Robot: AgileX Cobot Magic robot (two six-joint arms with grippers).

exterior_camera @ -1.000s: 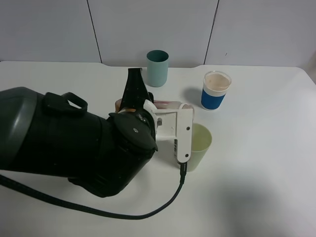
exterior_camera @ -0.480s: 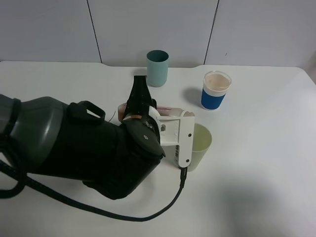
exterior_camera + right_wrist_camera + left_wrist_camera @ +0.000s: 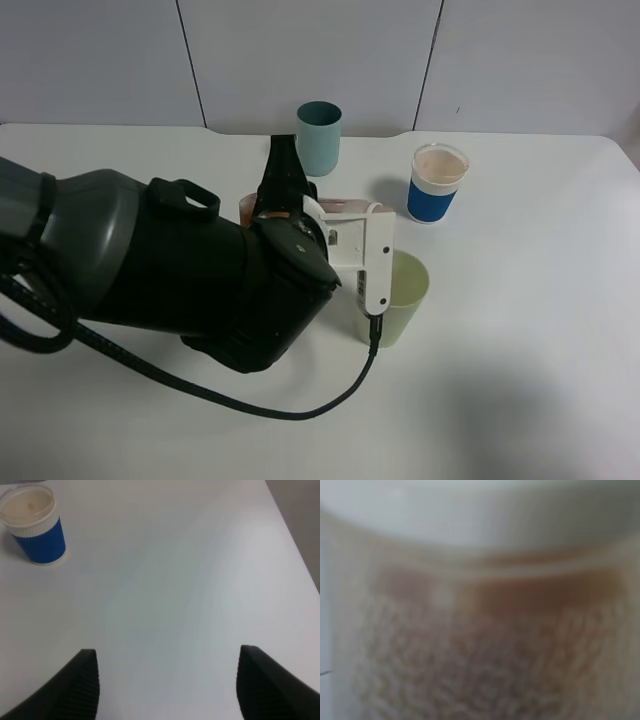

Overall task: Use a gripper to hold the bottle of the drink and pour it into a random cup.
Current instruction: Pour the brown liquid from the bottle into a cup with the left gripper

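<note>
In the exterior high view my left gripper, white on the bulky black arm, is shut on the bottle of the drink. The bottle lies tipped on its side, its mouth toward and just above the rim of the pale yellow-green cup. The left wrist view is filled by a blurred close-up of the bottle with brownish liquid inside. My right gripper is open and empty over bare table, out of the exterior high view. I cannot see whether liquid is flowing.
A dark teal cup stands at the back of the white table. A blue-banded white cup stands to the back right and also shows in the right wrist view. A black cable trails over the table's front.
The left arm has shifted slightly back and to the right with the bottle still held tipped at the cup's rim. The cups have not moved.
</note>
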